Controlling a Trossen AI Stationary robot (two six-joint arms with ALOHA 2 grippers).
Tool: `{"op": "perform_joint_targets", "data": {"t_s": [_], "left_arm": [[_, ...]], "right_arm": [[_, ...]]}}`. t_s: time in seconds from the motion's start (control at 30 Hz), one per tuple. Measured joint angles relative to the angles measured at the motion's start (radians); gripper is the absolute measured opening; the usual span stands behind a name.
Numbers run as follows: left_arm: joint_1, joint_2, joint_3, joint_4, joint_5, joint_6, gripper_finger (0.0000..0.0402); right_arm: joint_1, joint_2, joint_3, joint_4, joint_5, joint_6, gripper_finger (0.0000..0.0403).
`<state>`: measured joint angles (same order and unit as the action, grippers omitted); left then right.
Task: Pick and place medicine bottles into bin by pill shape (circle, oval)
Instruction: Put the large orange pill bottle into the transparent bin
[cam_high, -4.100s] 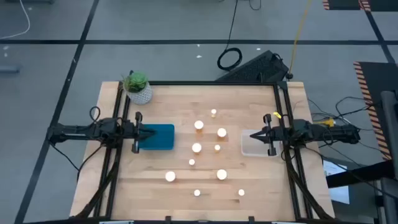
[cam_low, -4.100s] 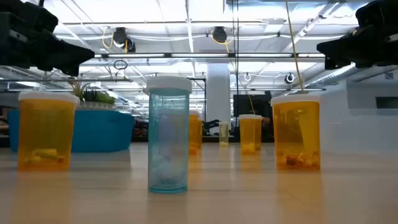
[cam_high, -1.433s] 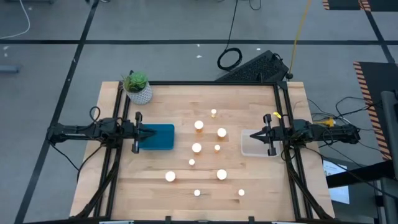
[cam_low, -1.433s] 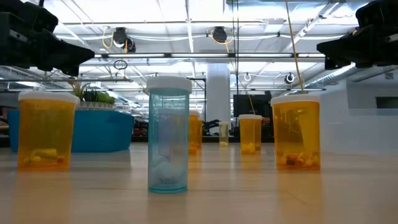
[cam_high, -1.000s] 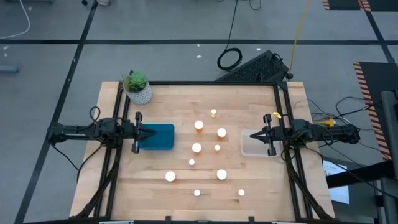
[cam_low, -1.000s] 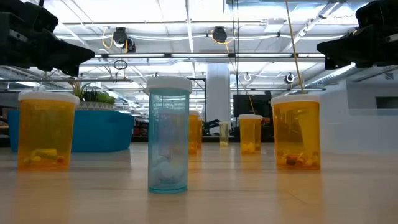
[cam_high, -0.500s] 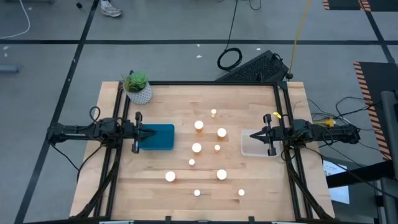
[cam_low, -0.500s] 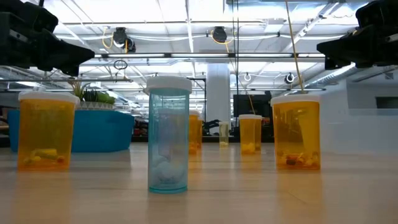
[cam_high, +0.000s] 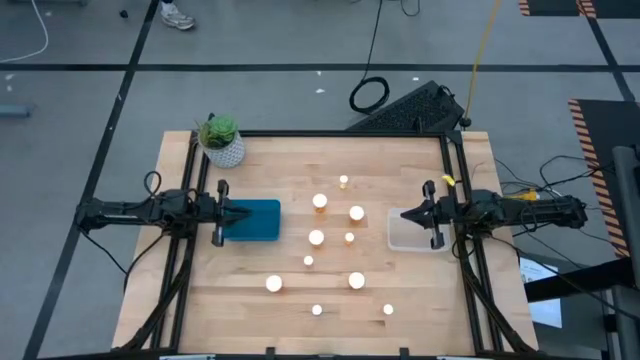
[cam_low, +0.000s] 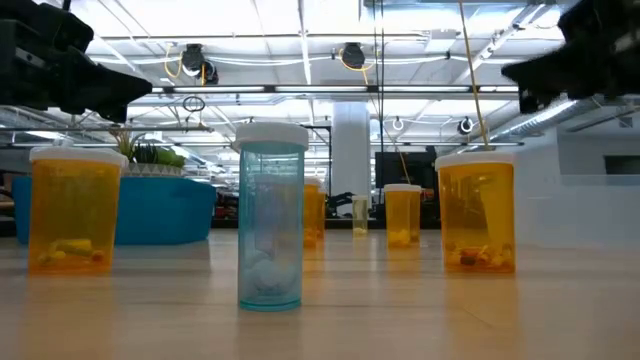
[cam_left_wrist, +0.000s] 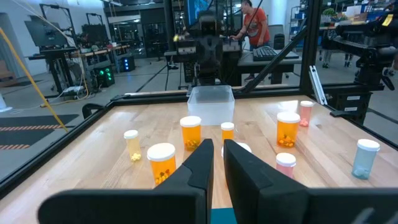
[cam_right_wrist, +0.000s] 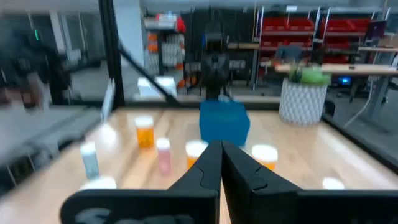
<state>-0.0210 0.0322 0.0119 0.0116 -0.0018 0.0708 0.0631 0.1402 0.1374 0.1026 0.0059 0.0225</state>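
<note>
Several amber medicine bottles (cam_high: 319, 201) with white caps stand upright on their bases across the middle of the wooden table (cam_high: 300, 160). A teal one (cam_low: 270, 225) and a pink one (cam_left_wrist: 305, 112) stand among them. My left gripper (cam_high: 240, 213) hovers over the blue bin (cam_high: 262, 222) at the table's left, its fingers (cam_left_wrist: 205, 155) shut to a narrow slit. My right gripper (cam_high: 404, 214) hovers over the clear bin (cam_high: 412, 235) at the right, shut, with nothing between its fingers (cam_right_wrist: 211, 158).
A white pot with a green plant (cam_high: 221, 140) stands at the far left corner. Black frame rails (cam_high: 190, 250) run along the table's left and right sides. Bare wood lies along the near edge in front of the bottles. A person (cam_left_wrist: 255, 28) stands in the room beyond.
My right gripper has started to move: it has risen a little and shifted slightly toward the table's left, still shut. The bottles and my left gripper have kept still.
</note>
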Motion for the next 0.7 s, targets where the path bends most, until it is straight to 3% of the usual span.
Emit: {"op": "perform_joint_targets", "data": {"t_s": [0.23, 0.43, 0.7], "left_arm": [[0.000, 0.000, 0.000, 0.006, -0.026, 0.000, 0.0042], [0.000, 0.000, -0.001, 0.028, -0.046, 0.005, 0.0042], [0.000, 0.000, -0.001, 0.037, -0.055, -0.005, 0.0042]], "right_arm": [[0.000, 0.211, 0.210, -0.032, 0.046, 0.057, 0.0000], [0.000, 0.422, 0.457, -0.208, 0.056, 0.116, 0.0000], [-0.001, 0.695, 0.738, -0.434, 0.204, 0.123, 0.0000]]}}
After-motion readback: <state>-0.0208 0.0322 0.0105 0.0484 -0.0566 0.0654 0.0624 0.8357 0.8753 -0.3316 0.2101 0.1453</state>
